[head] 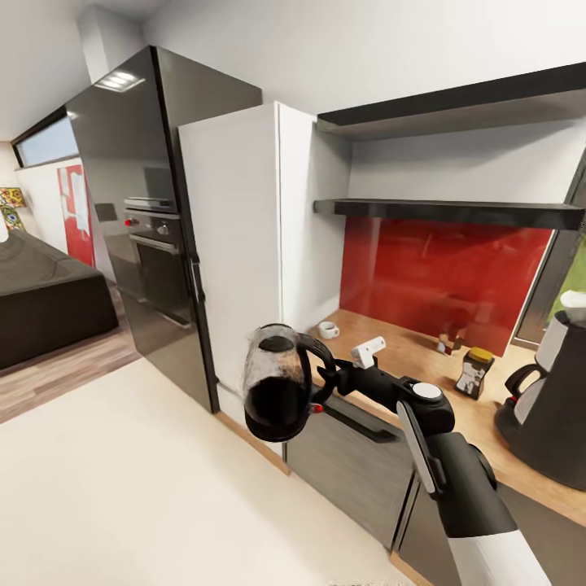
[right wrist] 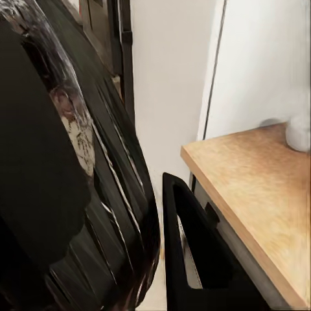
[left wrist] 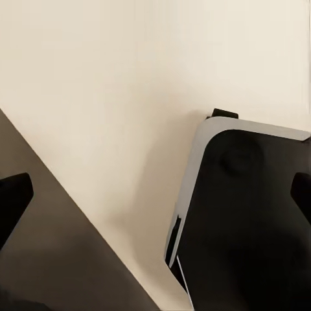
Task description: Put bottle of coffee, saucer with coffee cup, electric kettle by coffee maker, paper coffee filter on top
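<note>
Room: kitchen with a long light wood countertop (head: 407,350), red back wall, tall white cupboard; floor below is pale
Kettle: squat round dark see-through electric kettle (head: 277,382) hangs in the air at 9 o'clock from the counter end, off the top
Right gripper (head: 330,376): clamped on the kettle's black loop handle
Left gripper: empty
How it handles: hard, smooth, likely a bit heavy; may swing; the handle is the best hold
Coffee maker: tall black coffee maker (head: 553,407) at 3 o'clock; the kettle goes beside it

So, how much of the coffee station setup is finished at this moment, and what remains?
Done: the coffee maker stands on the kitchen countertop, with the bottle of coffee beside it. In hand: the right gripper carries the electric kettle by its handle, off the counter's end. Left: set the kettle down; the coffee cup sits alone at the far end. The saucer and filter are not identifiable.
</note>
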You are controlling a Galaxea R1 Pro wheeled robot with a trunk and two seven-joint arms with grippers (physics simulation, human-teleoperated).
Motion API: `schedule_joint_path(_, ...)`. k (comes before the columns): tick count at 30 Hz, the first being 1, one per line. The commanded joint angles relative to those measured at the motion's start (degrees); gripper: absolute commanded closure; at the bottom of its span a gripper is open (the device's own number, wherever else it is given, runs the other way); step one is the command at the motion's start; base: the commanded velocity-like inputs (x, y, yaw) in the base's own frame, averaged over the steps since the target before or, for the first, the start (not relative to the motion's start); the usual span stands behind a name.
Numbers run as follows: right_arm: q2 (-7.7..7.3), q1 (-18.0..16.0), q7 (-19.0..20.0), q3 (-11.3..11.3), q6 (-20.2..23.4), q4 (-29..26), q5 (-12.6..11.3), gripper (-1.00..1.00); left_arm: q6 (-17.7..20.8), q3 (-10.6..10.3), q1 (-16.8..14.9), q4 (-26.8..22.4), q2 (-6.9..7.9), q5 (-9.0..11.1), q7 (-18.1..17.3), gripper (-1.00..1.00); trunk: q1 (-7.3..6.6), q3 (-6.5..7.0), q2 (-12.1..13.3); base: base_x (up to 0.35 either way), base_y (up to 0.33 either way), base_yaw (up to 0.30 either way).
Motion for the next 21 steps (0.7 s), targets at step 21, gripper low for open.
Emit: schedule_joint_path(21,0.37,0.0,-0.8,-14.4,0.2,0.2,0.5,1.00,-0.1,-0.5,0.0,0.0,0.03,0.4,0.3,-1.00,0.02,-0.02,-0.1,0.000,0.000,-0.264)
